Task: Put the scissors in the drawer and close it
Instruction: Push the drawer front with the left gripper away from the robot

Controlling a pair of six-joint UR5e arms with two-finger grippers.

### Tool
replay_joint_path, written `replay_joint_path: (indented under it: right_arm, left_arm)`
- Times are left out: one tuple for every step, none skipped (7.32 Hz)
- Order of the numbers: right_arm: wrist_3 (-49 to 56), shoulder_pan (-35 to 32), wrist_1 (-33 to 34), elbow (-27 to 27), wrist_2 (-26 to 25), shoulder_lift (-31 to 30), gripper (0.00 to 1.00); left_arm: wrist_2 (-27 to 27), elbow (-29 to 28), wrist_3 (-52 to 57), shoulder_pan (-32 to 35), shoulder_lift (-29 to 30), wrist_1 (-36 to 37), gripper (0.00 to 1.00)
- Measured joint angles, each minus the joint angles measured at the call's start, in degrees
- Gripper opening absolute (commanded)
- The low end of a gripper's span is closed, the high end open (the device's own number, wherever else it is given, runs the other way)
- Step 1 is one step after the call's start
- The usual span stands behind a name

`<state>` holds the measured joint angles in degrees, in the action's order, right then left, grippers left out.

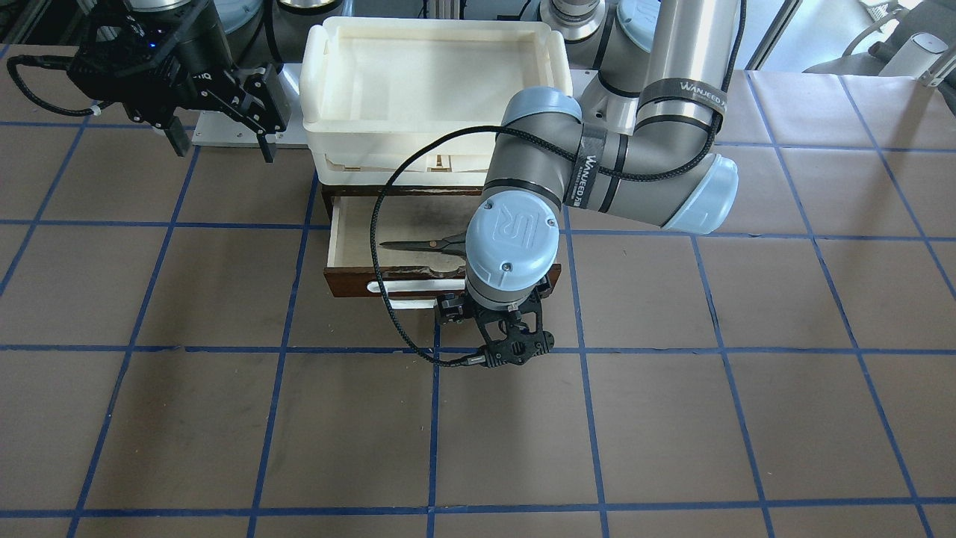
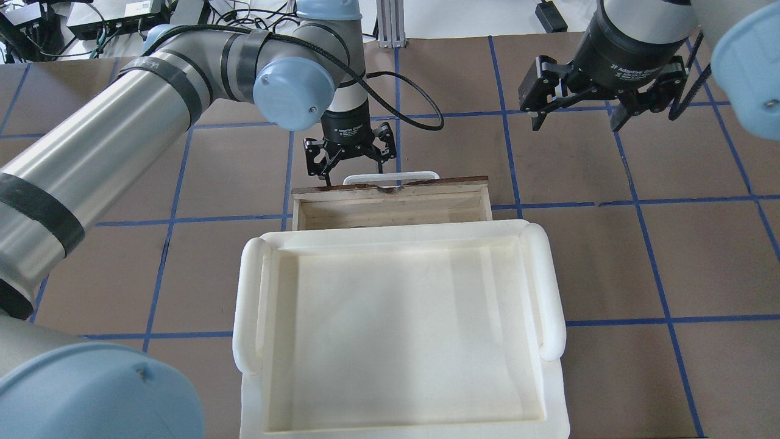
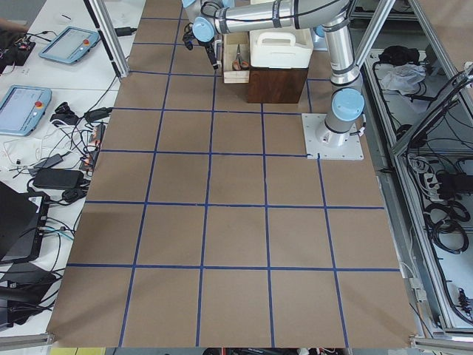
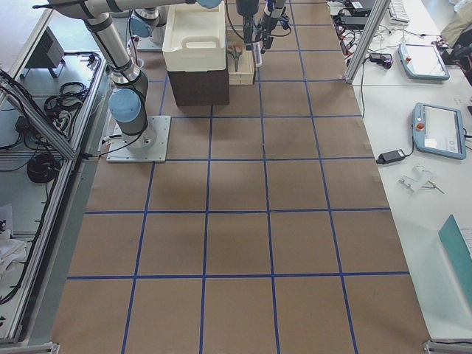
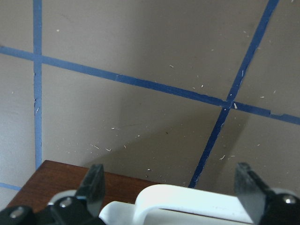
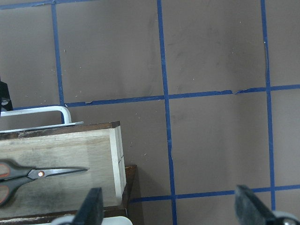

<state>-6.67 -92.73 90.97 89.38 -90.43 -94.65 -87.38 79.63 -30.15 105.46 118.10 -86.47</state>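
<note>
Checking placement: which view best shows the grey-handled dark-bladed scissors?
Right wrist-mounted: the grey-handled scissors lie large in the plywood drawer. Front-facing hides their handles behind the left arm; side views show them tiny; the rest, nothing.

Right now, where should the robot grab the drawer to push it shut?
The white handle, from the front. It is a bar standing off the drawer's brown front, and the open left gripper hangs right over it.
</note>
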Motion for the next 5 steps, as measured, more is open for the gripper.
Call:
replay_joint_path:
  right_arm:
    - [-0.01,0.0,0.0,0.0,-0.09,0.0,1.0]
    - [-0.01,0.0,0.0,0.0,-0.12,-0.01,1.0]
    - [-0.01,0.0,-0.01,0.0,-0.16,-0.01,1.0]
    - [0.01,0.04,-0.04,0.0,-0.2,-0.01,1.0]
    - [0.02,0.09,-0.04,0.0,-0.24,-0.03,1.0]
  left_arm:
    - [-0.08,0.07,-0.17,0.0,-0.11,-0.6,1.0]
    - [0.0,0.16,-0.23,0.08,-0.32,-1.3,1.0]
    - [0.15,0.25,-0.25,0.18,-0.46,-2.1,1.0]
    - [0.19,0.37,-0.26,0.25,-0.54,-2.78,1.0]
    - [0.17,0.55,-0.26,0.34,-0.59,-3.25,1.0]
